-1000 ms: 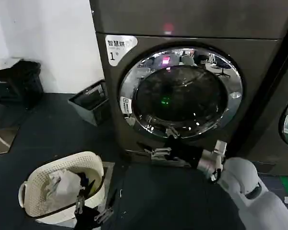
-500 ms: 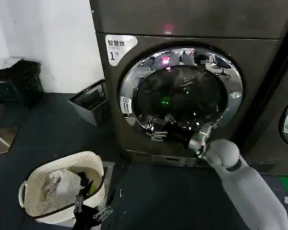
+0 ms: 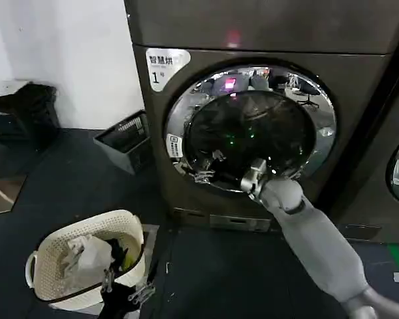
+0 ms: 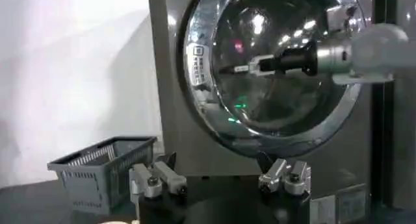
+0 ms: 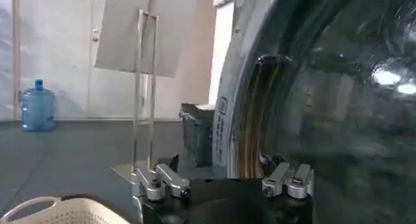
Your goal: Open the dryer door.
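Reading "1", white label (image 3: 165, 65), dryer (image 3: 266, 26)

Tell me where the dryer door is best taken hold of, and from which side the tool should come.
Likely the left edge of the dryer door, at the chrome ring near its small white sticker. The right wrist view shows a dark recess in the rim there, probably a finger pull. The right tool, open, hovers at the lower left of the glass; come in from the front, hook that edge and pull outward. The left tool waits low by the basket.
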`<state>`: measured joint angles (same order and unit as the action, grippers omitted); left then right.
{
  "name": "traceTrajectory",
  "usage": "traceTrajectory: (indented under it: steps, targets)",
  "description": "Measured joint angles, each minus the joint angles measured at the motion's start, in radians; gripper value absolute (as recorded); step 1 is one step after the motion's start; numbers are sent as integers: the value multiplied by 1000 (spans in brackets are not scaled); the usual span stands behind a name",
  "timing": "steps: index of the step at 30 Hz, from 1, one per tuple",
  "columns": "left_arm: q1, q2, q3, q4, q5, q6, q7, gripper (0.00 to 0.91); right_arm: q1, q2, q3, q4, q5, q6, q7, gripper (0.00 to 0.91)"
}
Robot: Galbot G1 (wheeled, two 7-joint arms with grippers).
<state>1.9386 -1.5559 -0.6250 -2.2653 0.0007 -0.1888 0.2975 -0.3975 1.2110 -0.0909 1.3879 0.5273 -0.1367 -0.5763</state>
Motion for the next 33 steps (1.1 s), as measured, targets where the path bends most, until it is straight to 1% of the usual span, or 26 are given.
traceTrajectory:
  steps: [11, 17, 21, 23, 26, 31, 33]
  targets:
    - [4, -7, -3, -3, -5, 4, -5, 907, 27, 22, -34, -28, 9, 10, -20, 907]
    - [-11, -2, -15, -6, -31, 64, -33, 907, 26, 17, -29, -21, 46, 1, -50, 907]
    - [-25, 8, -33, -5, -89, 69, -29, 907, 16, 2, -20, -4, 61, 2, -84, 907]
    - [-33, 16, -45, 3, -121, 72, -15, 907, 6, -10, -13, 11, 86, -1, -109, 907]
    - [-52, 30, -70, 11, -185, 83, 20, 907, -9, -31, -5, 38, 102, -2, -146, 907]
    - [-89, 73, -125, 30, -290, 91, 70, 907, -38, -69, 14, 96, 117, -19, -224, 907]
    - [-104, 94, -147, 37, -341, 113, 95, 907, -53, -86, 21, 121, 121, -28, -256, 907]
